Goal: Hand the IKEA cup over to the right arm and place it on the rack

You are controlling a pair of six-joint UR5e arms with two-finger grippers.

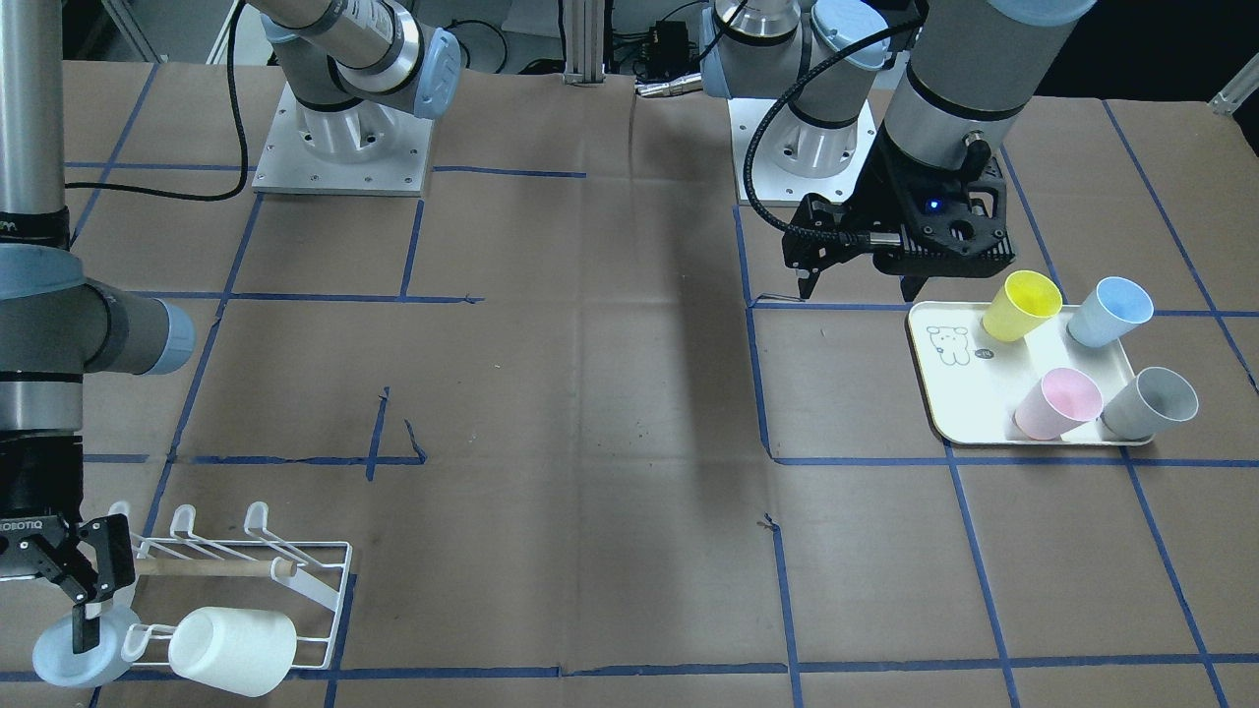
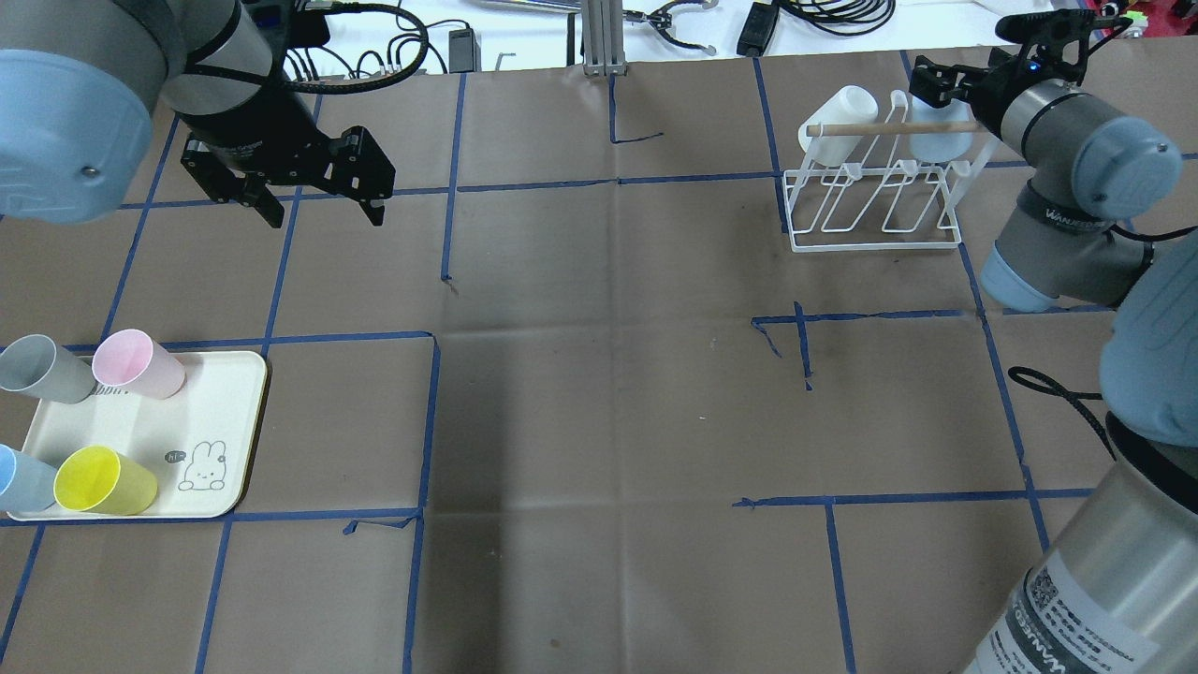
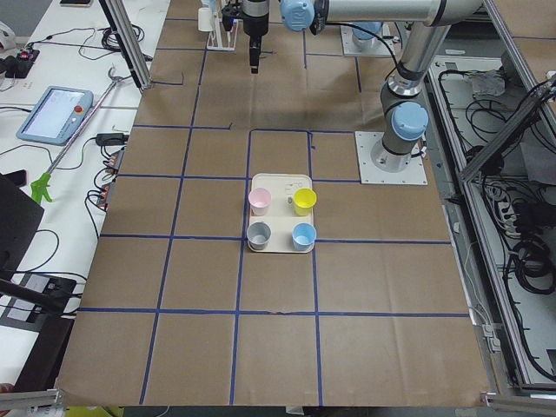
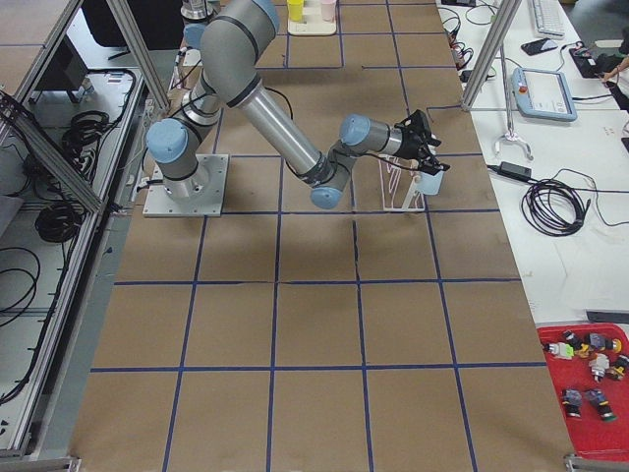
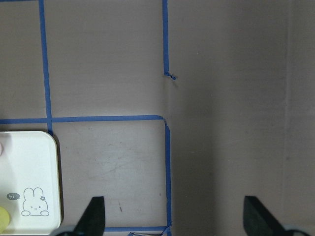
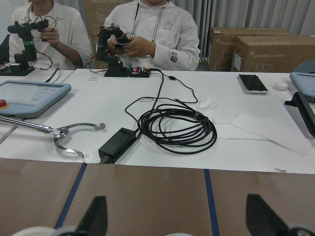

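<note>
— Looking down from the overhead camera, where was the pale blue plastic cup [image 2: 936, 140]?

— At the small white wire rack with a wooden dowel [image 2: 880, 245], which stood at about 1 o'clock on the brown paper-covered desk [image 2: 608, 421]. The cup was at the rack's 1 o'clock corner, behind the dowel. A white plastic cup [image 2: 838, 112] lay tilted at the rack's 11 o'clock corner.

— And the right claw [image 6: 178, 219]?

— It was at the pale blue plastic cup, with its fingers spread wide in the wrist camera. From the front, one fingertip [image 1: 85, 634] overlapped the cup. I could not tell whether it touched, nor whether the cup sat on a prong.

— The left claw [image 2: 327, 217]?

— Its fingers were spread apart with nothing between them. It hung above the desk at 10 o'clock, well apart from the rack.

— What else lay there?

— A cream rectangular tray with a rabbit drawing [image 2: 220, 412] lay at 8 o'clock on the desk, at about 7 o'clock from the left claw. On it stood a yellow plastic cup [image 2: 103, 480], a sky-blue plastic cup [image 2: 19, 477], a pink plastic cup [image 2: 140, 363] and a grey plastic cup [image 2: 42, 368], in two pairs.
</note>
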